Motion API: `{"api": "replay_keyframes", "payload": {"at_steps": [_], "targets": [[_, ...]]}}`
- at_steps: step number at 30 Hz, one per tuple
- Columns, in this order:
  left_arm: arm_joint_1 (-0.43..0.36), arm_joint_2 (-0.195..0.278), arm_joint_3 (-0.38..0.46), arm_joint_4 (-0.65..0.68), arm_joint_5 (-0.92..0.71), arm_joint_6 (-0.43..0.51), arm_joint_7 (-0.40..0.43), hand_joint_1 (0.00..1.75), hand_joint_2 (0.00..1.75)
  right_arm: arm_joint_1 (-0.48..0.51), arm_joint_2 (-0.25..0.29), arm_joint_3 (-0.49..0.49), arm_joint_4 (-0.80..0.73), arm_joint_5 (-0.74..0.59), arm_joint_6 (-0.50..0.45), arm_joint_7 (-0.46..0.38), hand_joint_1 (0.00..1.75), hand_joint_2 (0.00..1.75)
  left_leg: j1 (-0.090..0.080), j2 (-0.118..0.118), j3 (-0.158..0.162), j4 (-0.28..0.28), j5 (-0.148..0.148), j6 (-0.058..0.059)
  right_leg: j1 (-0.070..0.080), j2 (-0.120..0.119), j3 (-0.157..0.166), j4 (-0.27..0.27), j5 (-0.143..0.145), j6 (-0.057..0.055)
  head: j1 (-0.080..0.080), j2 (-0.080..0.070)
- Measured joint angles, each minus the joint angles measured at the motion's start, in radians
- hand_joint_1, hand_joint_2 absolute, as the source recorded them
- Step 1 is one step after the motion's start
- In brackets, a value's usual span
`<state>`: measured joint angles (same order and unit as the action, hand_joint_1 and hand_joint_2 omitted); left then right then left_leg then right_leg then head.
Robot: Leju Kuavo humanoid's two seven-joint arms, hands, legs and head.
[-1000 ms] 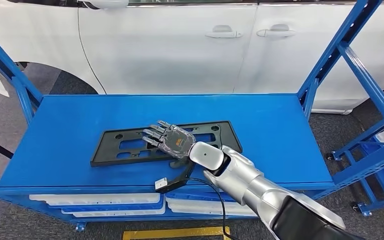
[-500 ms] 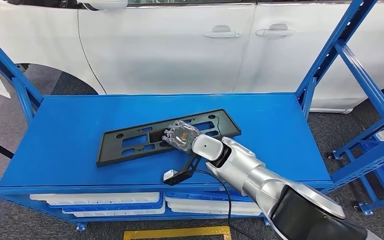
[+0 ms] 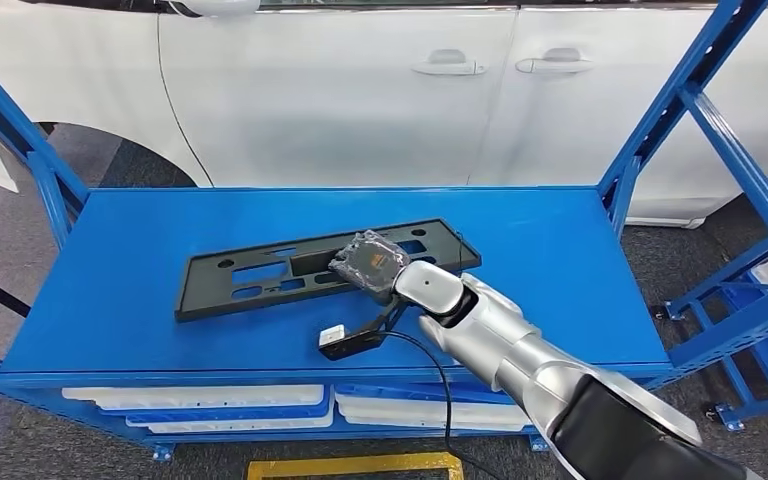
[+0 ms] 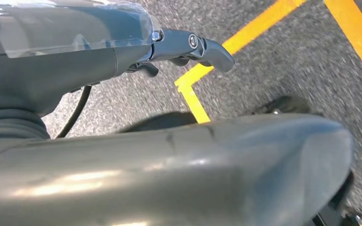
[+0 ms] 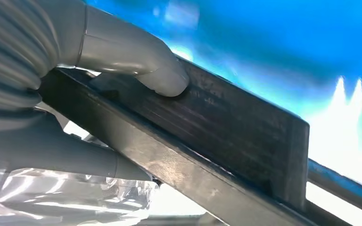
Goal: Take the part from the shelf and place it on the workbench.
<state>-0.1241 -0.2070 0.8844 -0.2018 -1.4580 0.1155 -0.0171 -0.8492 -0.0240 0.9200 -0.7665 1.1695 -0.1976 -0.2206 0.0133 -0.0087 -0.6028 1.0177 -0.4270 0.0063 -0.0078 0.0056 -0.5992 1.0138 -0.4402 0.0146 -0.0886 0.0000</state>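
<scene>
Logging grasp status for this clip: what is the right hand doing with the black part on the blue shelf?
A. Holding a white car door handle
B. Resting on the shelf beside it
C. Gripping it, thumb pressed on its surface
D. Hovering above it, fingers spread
C: the right hand is closed over the black part, and the right wrist view shows its thumb pressed on the part.

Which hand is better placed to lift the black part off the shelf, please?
The right hand: it already grips the black part on the blue shelf, while the left hand hangs over the floor.
</scene>
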Motion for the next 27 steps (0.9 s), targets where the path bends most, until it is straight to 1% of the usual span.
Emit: {"api": "replay_keyframes", "payload": {"at_steps": [1, 2, 3, 4, 5, 6, 7, 8, 9, 10, 11, 12, 14, 15, 16, 17, 18, 19, 20, 21, 22, 23, 24, 25, 26, 27], "targets": [[-0.001, 0.0, -0.001, 0.0, -0.001, 0.003, 0.0, 0.0, 1.31, 0.01, -0.01, -0.022, -0.034, -0.04, -0.006, -0.023, 1.75, 1.75, 0.001, 0.0, 0.001, -0.002, 0.002, 0.007, -0.002, 0.0, -0.008, 0.016, -0.013, 0.005, 0.0, 0.0], [-0.003, 0.0, -0.003, 0.0, -0.002, 0.006, -0.003, 0.0, 1.75, 0.019, -0.018, -0.047, -0.07, -0.088, -0.009, -0.05, 1.75, 1.75, 0.002, 0.001, 0.001, -0.005, 0.003, 0.012, -0.003, -0.001, -0.024, 0.053, -0.036, 0.009, 0.0, 0.0], [-0.004, 0.0, -0.004, 0.0, -0.001, 0.012, -0.009, 0.0, 1.75, 0.028, -0.027, -0.074, -0.108, -0.144, -0.008, -0.079, 1.75, 1.75, 0.002, 0.001, 0.002, -0.005, 0.004, 0.016, -0.005, -0.001, -0.051, 0.109, -0.066, 0.012, 0.0, 0.0], [-0.005, -0.001, -0.005, 0.0, 0.002, 0.02, -0.018, 0.0, 1.75, 0.039, -0.036, -0.104, -0.149, -0.21, -0.003, -0.112, 1.75, 1.75, 0.002, 0.002, 0.001, -0.005, 0.003, 0.019, -0.005, -0.001, -0.085, 0.179, -0.099, 0.015, 0.0, 0.0], [-0.005, -0.001, -0.006, 0.0, 0.007, 0.028, -0.029, 0.0, 1.75, 0.049, -0.045, -0.132, -0.189, -0.273, 0.006, -0.141, 1.75, 1.75, 0.001, 0.002, 0.001, -0.004, 0.002, 0.02, -0.005, -0.001, -0.117, 0.244, -0.122, 0.017, 0.0, 0.0], [-0.005, -0.001, -0.006, 0.0, 0.012, 0.037, -0.04, 0.0, 1.75, 0.057, -0.052, -0.161, -0.229, -0.331, 0.019, -0.166, 1.75, 1.75, 0.0, 0.001, 0.001, -0.004, 0.002, 0.022, -0.005, -0.001, -0.139, 0.283, -0.128, 0.017, 0.0, 0.0], [-0.006, -0.001, -0.006, 0.0, 0.019, 0.05, -0.05, 0.0, 1.75, 0.062, -0.059, -0.189, -0.268, -0.385, 0.033, -0.188, 1.75, 1.75, -0.001, 0.001, 0.002, -0.003, 0.0, 0.022, -0.005, -0.001, -0.143, 0.286, -0.115, 0.016, 0.0, 0.0], [-0.006, -0.002, -0.005, 0.0, 0.029, 0.066, -0.061, 0.0, 1.75, 0.063, -0.063, -0.215, -0.303, -0.427, 0.044, -0.203, 1.75, 1.75, -0.002, 0.0, 0.004, -0.002, -0.001, 0.022, -0.005, -0.001, -0.127, 0.247, -0.085, 0.013, 0.0, 0.0], [-0.007, -0.002, -0.003, 0.0, 0.039, 0.087, -0.073, 0.0, 1.75, 0.059, -0.067, -0.239, -0.339, -0.467, 0.054, -0.217, 1.75, 1.75, -0.003, 0.0, 0.005, -0.001, -0.002, 0.021, -0.004, -0.001, -0.096, 0.178, -0.045, 0.008, 0.0, 0.0], [-0.008, -0.003, -0.001, 0.0, 0.049, 0.11, -0.086, 0.0, 1.75, 0.049, -0.068, -0.262, -0.372, -0.504, 0.062, -0.227, 1.75, 1.75, -0.005, -0.001, 0.004, 0.001, -0.004, 0.019, -0.002, -0.001, -0.063, 0.107, -0.015, 0.003, 0.0, 0.0], [-0.009, -0.005, 0.001, 0.0, 0.056, 0.132, -0.098, 0.0, 1.75, 0.033, -0.07, -0.282, -0.404, -0.537, 0.073, -0.233, 1.75, 1.75, -0.008, 0.0, 0.003, 0.003, -0.006, 0.016, 0.0, -0.001, -0.038, 0.051, 0.005, -0.001, 0.0, 0.0], [-0.01, -0.005, 0.004, 0.0, 0.061, 0.148, -0.109, 0.0, 1.75, 0.013, -0.07, -0.301, -0.436, -0.563, 0.087, -0.234, 1.75, 1.75, -0.01, 0.0, 0.001, 0.004, -0.007, 0.012, 0.003, -0.001, -0.024, 0.018, 0.014, -0.004, 0.0, 0.0], [-0.013, -0.006, 0.009, 0.0, 0.066, 0.168, -0.127, 0.0, 1.75, -0.033, -0.072, -0.331, -0.489, -0.603, 0.122, -0.224, 1.75, 1.75, -0.011, 0.001, 0.0, 0.003, -0.007, 0.003, 0.005, -0.001, -0.023, 0.006, 0.013, -0.01, 0.0, 0.0], [-0.014, -0.005, 0.011, 0.0, 0.068, 0.174, -0.134, 0.0, 1.75, -0.055, -0.072, -0.344, -0.511, -0.624, 0.142, -0.218, 1.75, 1.75, -0.01, 0.001, 0.0, 0.003, -0.009, -0.003, 0.003, -0.002, -0.022, 0.003, 0.015, -0.014, 0.0, 0.0], [-0.015, -0.005, 0.013, 0.0, 0.068, 0.182, -0.142, 0.0, 1.75, -0.077, -0.072, -0.356, -0.531, -0.651, 0.166, -0.211, 1.75, 1.75, -0.01, 0.001, -0.004, 0.014, -0.019, -0.008, 0.0, -0.003, -0.019, -0.001, 0.017, -0.02, 0.0, 0.0], [-0.017, -0.004, 0.015, 0.0, 0.069, 0.19, -0.147, 0.0, 1.75, -0.102, -0.072, -0.366, -0.548, -0.686, 0.192, -0.203, 1.75, 1.75, -0.01, 0.002, -0.016, 0.043, -0.039, -0.013, -0.003, -0.005, -0.017, -0.006, 0.018, -0.025, 0.0, 0.0], [-0.017, -0.004, 0.015, 0.0, 0.069, 0.199, -0.153, 0.0, 1.75, -0.126, -0.072, -0.377, -0.562, -0.734, 0.223, -0.195, 1.75, 1.75, -0.008, 0.002, -0.038, 0.094, -0.07, -0.017, -0.005, -0.006, -0.015, -0.008, 0.019, -0.028, 0.0, 0.0], [-0.017, -0.004, 0.016, 0.0, 0.071, 0.207, -0.159, 0.0, 1.75, -0.15, -0.071, -0.387, -0.572, -0.794, 0.259, -0.186, 1.75, 1.75, -0.007, 0.002, -0.068, 0.162, -0.104, -0.021, -0.004, -0.007, -0.015, -0.008, 0.019, -0.031, 0.0, 0.0], [-0.017, -0.004, 0.017, 0.0, 0.075, 0.21, -0.163, 0.0, 1.75, -0.17, -0.071, -0.397, -0.577, -0.862, 0.298, -0.178, 1.75, 1.75, -0.005, 0.003, -0.1, 0.231, -0.132, -0.024, -0.003, -0.007, -0.014, -0.008, 0.018, -0.032, 0.0, 0.0], [-0.017, -0.004, 0.018, 0.0, 0.084, 0.205, -0.167, 0.0, 1.75, -0.184, -0.069, -0.408, -0.58, -0.941, 0.34, -0.169, 1.75, 1.75, -0.004, 0.003, -0.123, 0.279, -0.144, -0.027, -0.003, -0.007, -0.014, -0.007, 0.018, -0.032, 0.0, 0.0], [-0.017, -0.004, 0.022, 0.0, 0.095, 0.192, -0.169, 0.0, 1.75, -0.194, -0.067, -0.418, -0.582, -1.022, 0.382, -0.16, 1.75, 1.75, -0.002, 0.003, -0.131, 0.293, -0.136, -0.029, -0.003, -0.007, -0.012, -0.007, 0.017, -0.032, 0.0, 0.0], [-0.017, -0.004, 0.028, 0.0, 0.107, 0.174, -0.17, 0.0, 1.75, -0.2, -0.064, -0.428, -0.584, -1.103, 0.422, -0.153, 1.75, 1.75, 0.0, 0.003, -0.119, 0.265, -0.109, -0.03, -0.003, -0.007, -0.01, -0.005, 0.015, -0.031, 0.0, 0.0], [-0.017, -0.003, 0.036, 0.0, 0.12, 0.151, -0.17, 0.0, 1.75, -0.205, -0.062, -0.437, -0.587, -1.179, 0.458, -0.144, 1.75, 1.75, 0.001, 0.003, -0.09, 0.2, -0.068, -0.03, -0.003, -0.007, -0.008, -0.003, 0.012, -0.029, 0.0, 0.0], [-0.017, -0.003, 0.044, 0.0, 0.133, 0.129, -0.167, 0.0, 1.75, -0.21, -0.06, -0.442, -0.591, -1.256, 0.492, -0.13, 1.75, 1.75, 0.002, 0.004, -0.057, 0.129, -0.037, -0.028, -0.003, -0.006, -0.008, 0.001, 0.009, -0.026, 0.0, 0.0], [-0.016, -0.003, 0.053, 0.0, 0.146, 0.11, -0.165, 0.0, 1.75, -0.214, -0.058, -0.445, -0.595, -1.339, 0.525, -0.108, 1.75, 1.75, 0.002, 0.003, -0.029, 0.067, -0.015, -0.025, -0.002, -0.004, -0.009, 0.006, 0.006, -0.022, 0.0, 0.0], [-0.015, -0.003, 0.062, 0.0, 0.16, 0.093, -0.162, 0.0, 1.75, -0.216, -0.055, -0.445, -0.599, -1.424, 0.558, -0.078, 1.75, 1.75, 0.001, 0.003, -0.012, 0.028, -0.006, -0.021, 0.0, -0.003, -0.011, 0.009, 0.005, -0.017, 0.0, 0.0]]}}
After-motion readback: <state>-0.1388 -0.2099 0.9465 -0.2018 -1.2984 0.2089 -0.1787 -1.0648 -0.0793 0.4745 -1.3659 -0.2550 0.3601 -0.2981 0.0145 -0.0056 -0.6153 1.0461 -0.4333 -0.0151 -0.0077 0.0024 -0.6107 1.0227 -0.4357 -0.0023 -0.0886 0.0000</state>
